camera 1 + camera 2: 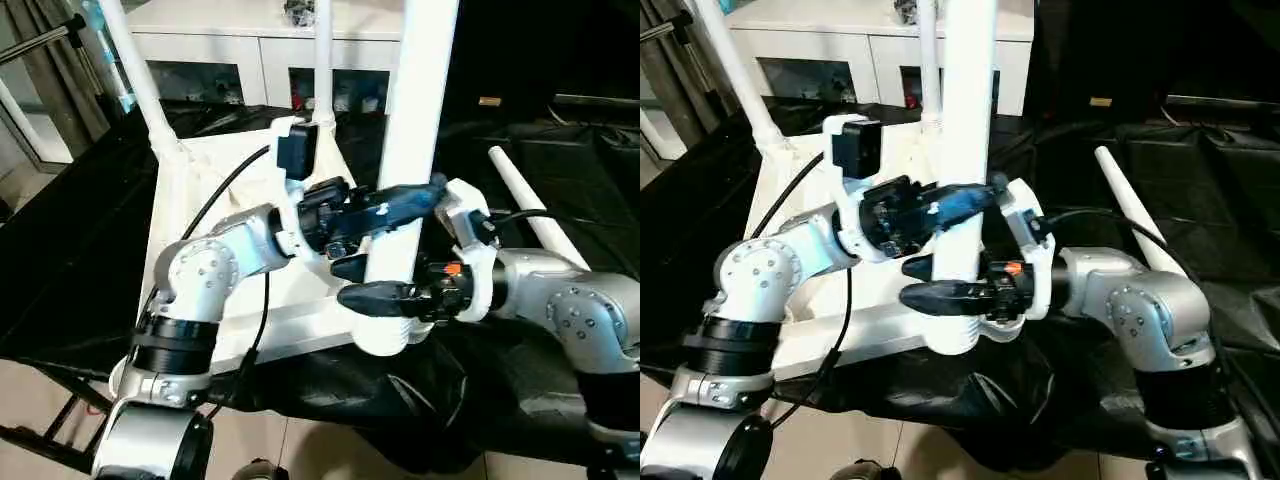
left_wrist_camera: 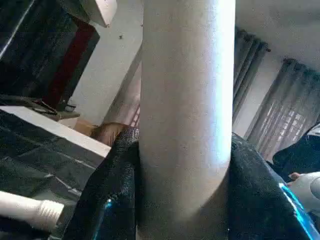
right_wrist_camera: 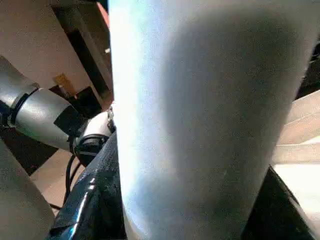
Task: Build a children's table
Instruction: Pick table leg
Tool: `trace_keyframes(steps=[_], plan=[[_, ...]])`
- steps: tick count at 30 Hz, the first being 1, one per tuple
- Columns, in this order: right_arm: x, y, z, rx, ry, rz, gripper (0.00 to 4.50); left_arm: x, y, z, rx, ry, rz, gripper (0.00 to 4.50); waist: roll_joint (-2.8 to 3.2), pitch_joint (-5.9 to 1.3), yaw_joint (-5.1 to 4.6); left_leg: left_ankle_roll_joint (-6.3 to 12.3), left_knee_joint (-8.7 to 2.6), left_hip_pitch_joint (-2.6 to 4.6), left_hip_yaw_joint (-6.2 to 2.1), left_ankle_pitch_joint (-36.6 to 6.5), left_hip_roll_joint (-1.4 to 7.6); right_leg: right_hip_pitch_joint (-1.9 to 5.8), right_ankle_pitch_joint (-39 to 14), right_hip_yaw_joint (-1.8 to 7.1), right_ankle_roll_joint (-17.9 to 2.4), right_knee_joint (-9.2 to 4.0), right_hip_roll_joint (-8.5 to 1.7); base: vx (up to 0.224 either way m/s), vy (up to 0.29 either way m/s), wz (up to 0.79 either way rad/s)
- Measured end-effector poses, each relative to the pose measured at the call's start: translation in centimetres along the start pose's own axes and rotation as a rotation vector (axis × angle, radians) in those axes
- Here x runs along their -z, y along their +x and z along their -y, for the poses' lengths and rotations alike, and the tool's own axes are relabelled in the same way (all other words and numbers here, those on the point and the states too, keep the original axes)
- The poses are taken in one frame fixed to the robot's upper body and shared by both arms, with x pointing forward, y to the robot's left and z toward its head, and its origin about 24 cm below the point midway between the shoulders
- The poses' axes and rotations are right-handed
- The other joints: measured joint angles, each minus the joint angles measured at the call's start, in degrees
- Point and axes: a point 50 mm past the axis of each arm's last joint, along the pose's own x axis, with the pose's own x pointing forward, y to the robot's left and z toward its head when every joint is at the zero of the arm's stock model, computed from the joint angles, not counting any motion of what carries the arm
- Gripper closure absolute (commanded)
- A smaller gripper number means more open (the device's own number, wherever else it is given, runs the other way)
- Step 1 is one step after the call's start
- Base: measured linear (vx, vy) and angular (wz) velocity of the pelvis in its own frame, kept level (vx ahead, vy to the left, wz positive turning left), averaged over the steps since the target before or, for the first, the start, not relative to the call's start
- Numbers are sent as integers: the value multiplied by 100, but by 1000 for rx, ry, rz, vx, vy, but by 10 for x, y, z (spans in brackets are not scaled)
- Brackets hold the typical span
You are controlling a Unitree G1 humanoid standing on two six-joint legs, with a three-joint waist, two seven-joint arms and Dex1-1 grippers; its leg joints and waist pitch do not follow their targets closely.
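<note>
Both grippers, left (image 1: pixel 385 205) above right (image 1: pixel 385 295), clamp the upright leg (image 1: pixel 415 120); I hold it plumb over the near corner socket (image 1: pixel 385 335) of the upturned tabletop (image 1: pixel 230 190) to seat it

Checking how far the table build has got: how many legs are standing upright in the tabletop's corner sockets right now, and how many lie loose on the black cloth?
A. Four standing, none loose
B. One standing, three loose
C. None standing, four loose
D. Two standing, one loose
D: two legs stand in the tabletop, namely the far-left leg and far-right leg; a loose leg lies on the black cloth.
</note>
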Motion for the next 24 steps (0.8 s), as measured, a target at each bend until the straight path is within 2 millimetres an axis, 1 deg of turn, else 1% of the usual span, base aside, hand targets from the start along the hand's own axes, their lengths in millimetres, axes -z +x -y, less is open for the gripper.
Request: trace_keyframes(steps=[5,7,9,12,14,16,20,24], plan=[[-1,1,-1,6,-7,2,253,-1,0,1,0,3,14,258,-3,-2,-2,0,0,0,0,0,0,2,-1,1,1,-2,0,0,0,0],[-1,1,0,14,-8,3,253,0,0,0,-11,6,28,188,-4,-2,0,0,0,0,0,0,0,2,0,0,1,-2,0,0,0,0],[-2,0,2,61,-18,5,254,0,3,-2,-47,42,48,188,-13,-4,5,0,0,-1,0,0,0,2,0,0,1,-2,-1,0,0,0],[1,-1,11,179,-51,2,254,-4,5,-8,-181,147,56,176,-20,-7,-8,-1,0,0,0,0,0,2,0,1,1,-2,-1,0,0,0],[4,-3,23,332,-83,-8,254,-7,7,-18,-353,245,26,176,-54,-2,-17,-6,-1,1,-3,3,2,-1,-1,-2,4,4,1,0,0,0],[8,-3,35,467,-102,-24,254,-12,11,-27,-511,316,7,176,-58,-1,-27,-7,-1,0,-2,4,0,-2,-6,1,19,2,1,0,0,0],[7,0,48,628,-133,-26,254,-19,19,-38,-719,358,18,176,-61,-2,-24,-8,0,-1,-2,5,-1,-1,3,2,8,1,1,0,0,0],[8,6,53,718,-157,-23,254,-20,22,-41,-816,359,68,176,-64,0,-21,-7,-3,-11,-2,4,0,-10,0,1,13,-3,2,0,0,0]])
